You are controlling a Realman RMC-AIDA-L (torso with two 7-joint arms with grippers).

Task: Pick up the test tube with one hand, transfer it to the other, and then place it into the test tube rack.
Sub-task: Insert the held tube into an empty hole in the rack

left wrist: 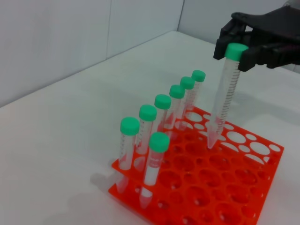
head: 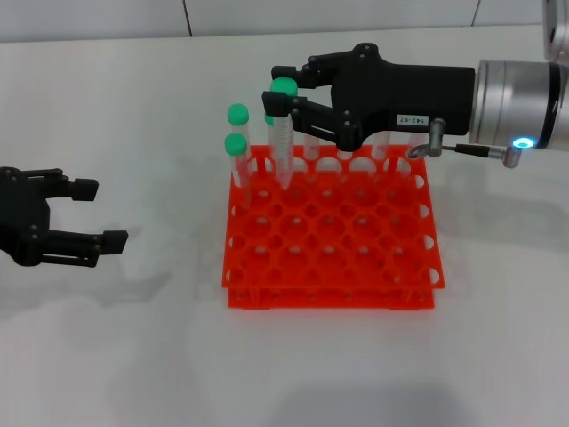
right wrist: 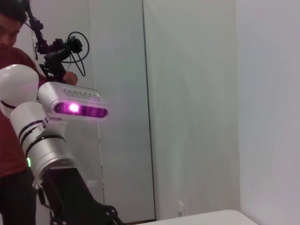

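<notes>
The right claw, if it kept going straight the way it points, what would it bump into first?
The right claw, shut on the test tube, points toward the robot's left. The capped tubes at the test tube rack's far-left corner look nearest that line, though depth is unclear.

— Where's the test tube (head: 283, 133)?
— In my right gripper (head: 286, 96), pinched just under its green cap, hanging nearly upright with its tip over the orange-red test tube rack (head: 331, 267), mid-desk.
</notes>
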